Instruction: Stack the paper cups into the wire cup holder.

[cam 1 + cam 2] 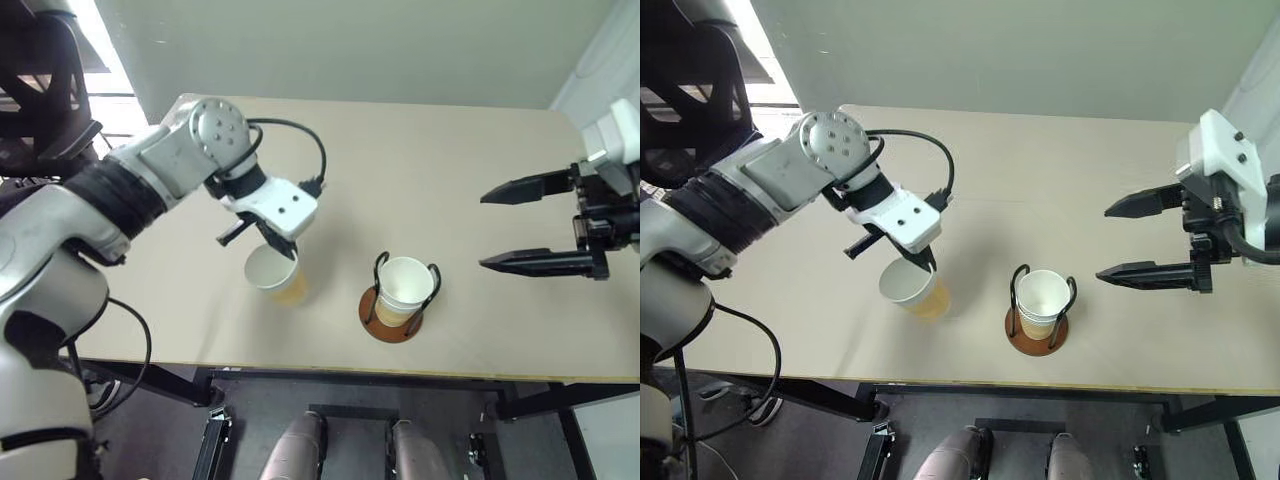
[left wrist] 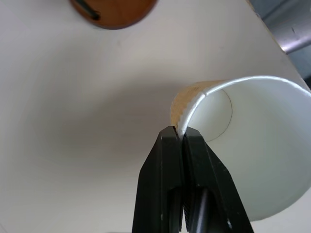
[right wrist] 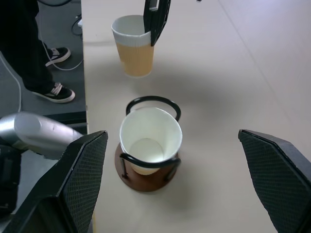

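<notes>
The loose paper cup [image 1: 275, 275] sits a little off the table [image 1: 440, 170], tilted with its mouth up and toward the camera, its rolled rim pinched at the far side by the left gripper [image 1: 268, 240], whose two black fingers are pressed together on the rim wall, one inside the mouth and one outside, as the left wrist view shows plainly. Its long axis leans rather than standing plumb, so by my reading it has to be squared up before it can drop into another cup. The wire cup holder [image 1: 391, 318] stands just to the cup's right, near the table's front edge, its reddish-brown disc flat on the surface and its two black loops upright on either side of a nested cup [image 1: 405, 288] already seated there, mouth open upward. The held cup and the holder are near but apart, with bare table between them; the move that matters looks like a short carry to the robot's right and then a descent along the holder's vertical axis, between the loops. The left arm is the nearer one and already has the cup. The right gripper [image 1: 525, 225] hangs well off to the right of the holder, its fingers spread wide and empty, pointing back toward the holder
</notes>
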### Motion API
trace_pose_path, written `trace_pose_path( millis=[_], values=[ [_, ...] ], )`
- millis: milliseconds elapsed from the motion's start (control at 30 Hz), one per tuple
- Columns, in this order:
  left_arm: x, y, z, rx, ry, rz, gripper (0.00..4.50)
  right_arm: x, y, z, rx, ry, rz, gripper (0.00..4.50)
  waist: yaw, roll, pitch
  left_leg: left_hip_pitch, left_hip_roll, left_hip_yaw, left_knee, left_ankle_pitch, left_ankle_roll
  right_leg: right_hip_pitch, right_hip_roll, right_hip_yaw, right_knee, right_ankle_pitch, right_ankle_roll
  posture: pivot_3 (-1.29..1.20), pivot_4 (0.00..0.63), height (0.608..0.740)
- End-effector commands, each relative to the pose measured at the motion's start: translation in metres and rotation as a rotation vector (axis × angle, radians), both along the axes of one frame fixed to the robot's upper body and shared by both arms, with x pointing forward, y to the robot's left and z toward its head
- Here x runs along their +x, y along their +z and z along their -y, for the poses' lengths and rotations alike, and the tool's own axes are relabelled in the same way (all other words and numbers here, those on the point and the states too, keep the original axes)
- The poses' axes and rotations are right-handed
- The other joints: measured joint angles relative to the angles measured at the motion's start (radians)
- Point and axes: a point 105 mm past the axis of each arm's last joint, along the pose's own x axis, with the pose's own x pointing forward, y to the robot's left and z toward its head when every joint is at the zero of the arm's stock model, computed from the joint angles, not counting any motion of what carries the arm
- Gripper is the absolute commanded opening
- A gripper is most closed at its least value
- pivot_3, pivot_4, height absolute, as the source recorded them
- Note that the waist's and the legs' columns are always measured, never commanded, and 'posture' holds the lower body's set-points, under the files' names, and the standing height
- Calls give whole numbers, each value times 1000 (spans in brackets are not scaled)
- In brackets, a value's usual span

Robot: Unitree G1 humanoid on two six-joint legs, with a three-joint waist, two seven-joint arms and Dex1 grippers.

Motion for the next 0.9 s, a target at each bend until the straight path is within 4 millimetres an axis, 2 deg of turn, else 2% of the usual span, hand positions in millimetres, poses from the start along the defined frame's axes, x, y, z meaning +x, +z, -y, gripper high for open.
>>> trace_pose_path(
  millis=[33,133,333,533,733,900],
  values=[
    [-6,20,8,-29,-14,-12,20,-6,12,4,25,32,104,4401,-1,0,0,0,0,1,0,0,0,0,1,-1,0,0,0,0,150,740],
    [-6,26,12,-39,-14,-13,20,-7,9,6,28,37,96,4401,0,0,0,0,0,2,0,0,0,0,1,-1,0,0,1,0,150,740],
    [5,75,43,-127,-9,88,20,-13,5,17,19,51,38,4401,10,-1,1,-1,-2,2,2,-1,2,1,0,-1,-1,0,2,0,150,740],
    [9,107,76,-203,-25,160,20,-15,3,26,2,31,17,4401,8,-2,2,-1,-2,5,3,-3,3,2,-2,1,-2,-1,4,0,150,740],
    [-3,119,114,-279,-88,125,20,-17,4,29,-9,22,-2,4401,9,-2,2,-1,-2,7,3,-5,5,2,-3,1,-2,-4,9,0,150,740],
    [-14,120,137,-316,-140,87,20,-19,6,30,-18,14,-20,4401,10,-3,2,-2,-2,11,8,-6,4,3,-4,2,-1,-5,17,0,150,740]
  ],
)
